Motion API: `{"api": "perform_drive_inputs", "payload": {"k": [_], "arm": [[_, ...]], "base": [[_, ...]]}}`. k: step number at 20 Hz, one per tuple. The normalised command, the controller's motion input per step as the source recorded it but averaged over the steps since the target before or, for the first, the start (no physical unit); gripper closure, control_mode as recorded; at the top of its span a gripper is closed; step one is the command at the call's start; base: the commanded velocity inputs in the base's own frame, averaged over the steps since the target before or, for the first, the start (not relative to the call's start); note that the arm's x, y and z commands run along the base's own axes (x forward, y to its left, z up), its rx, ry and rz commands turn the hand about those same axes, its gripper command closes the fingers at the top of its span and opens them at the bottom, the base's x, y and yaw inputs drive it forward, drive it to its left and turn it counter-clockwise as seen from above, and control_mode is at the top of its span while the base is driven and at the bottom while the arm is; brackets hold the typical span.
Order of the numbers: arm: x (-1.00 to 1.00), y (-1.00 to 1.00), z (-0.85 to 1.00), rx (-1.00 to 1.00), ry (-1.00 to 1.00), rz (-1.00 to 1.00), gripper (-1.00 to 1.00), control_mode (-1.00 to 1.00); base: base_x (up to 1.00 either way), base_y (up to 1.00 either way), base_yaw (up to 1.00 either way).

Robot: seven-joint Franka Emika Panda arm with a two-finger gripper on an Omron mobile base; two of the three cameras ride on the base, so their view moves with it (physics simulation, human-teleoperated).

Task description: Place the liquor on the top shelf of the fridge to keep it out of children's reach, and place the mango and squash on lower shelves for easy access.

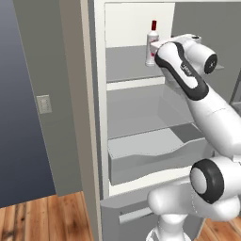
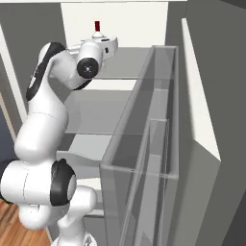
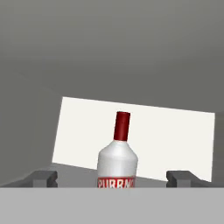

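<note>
Red-capped liquor (image 3: pixel 117 162): I see it upright, long axis vertical, cap up, on the fridge's (image 1: pixel 98 117) top shelf (image 1: pixel 127 63).
Jaws (image 3: pixel 113 178): spread wide, flanking the bottle, gripping nothing.

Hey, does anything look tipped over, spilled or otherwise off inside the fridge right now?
Nothing stands out. The liquor stands upright on the top shelf, cap on, no spill. The open gripper sits apart from it, fingertips on either side.
</note>
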Motion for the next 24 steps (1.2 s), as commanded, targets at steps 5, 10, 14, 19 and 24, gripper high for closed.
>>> {"api": "perform_drive_inputs", "payload": {"k": [5, 10, 14, 19, 24], "arm": [[-1.0, 0.0, 0.0, -0.09, 0.29, -0.01, -1.0, -1.0], [-0.96, 0.0, 0.0, -0.09, 0.32, -0.01, -1.0, -1.0], [-1.0, 0.0, -0.02, -0.05, 0.24, -0.02, -1.0, -1.0], [-1.0, 0.0, -0.28, 0.0, 0.11, -0.05, -1.0, -1.0], [-1.0, 0.0, -0.53, 0.0, 0.01, -0.06, -1.0, -1.0]], "base": [[0.0, 0.0, 0.0], [0.0, 0.0, 0.0], [0.0, 0.0, 0.0], [0.0, 0.0, 0.0], [0.0, 0.0, 0.0]]}}
